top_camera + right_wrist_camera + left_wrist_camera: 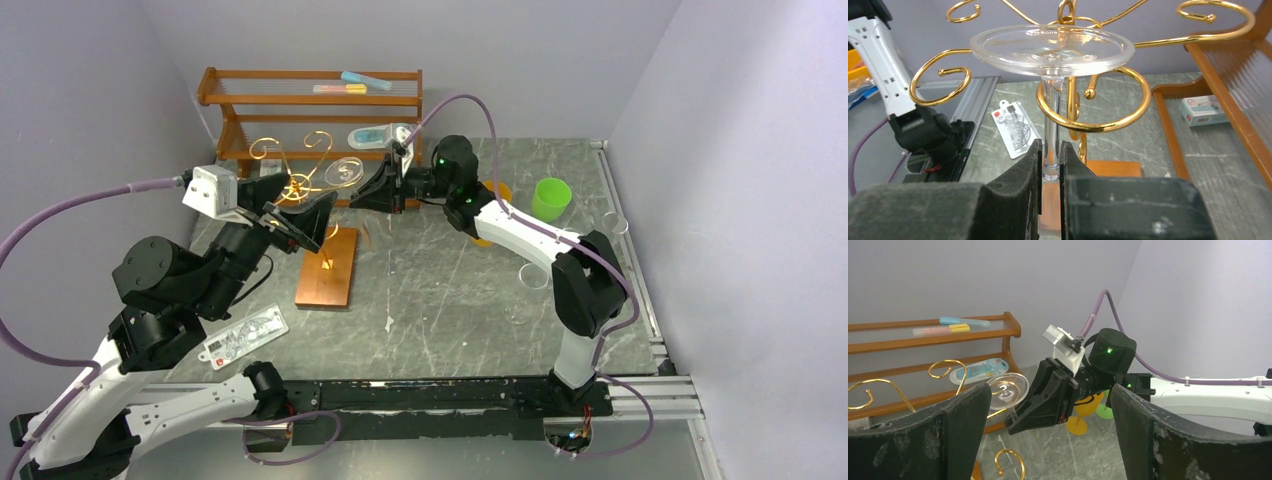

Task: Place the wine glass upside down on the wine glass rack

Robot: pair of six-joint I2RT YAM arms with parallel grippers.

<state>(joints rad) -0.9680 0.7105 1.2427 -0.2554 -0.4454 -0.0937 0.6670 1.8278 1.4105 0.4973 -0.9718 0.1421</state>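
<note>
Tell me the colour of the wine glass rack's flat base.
The base is copper-brown, clearest in the top external view.

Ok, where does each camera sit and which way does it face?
Top: above and behind the bases, looking down on the table; left arm and right arm show.
Left wrist: behind the open left claw, its fingers framing the right claw.
Right wrist: behind the right claw's shut fingers, looking up the wine glass stem.
All three share glass and rack.
</note>
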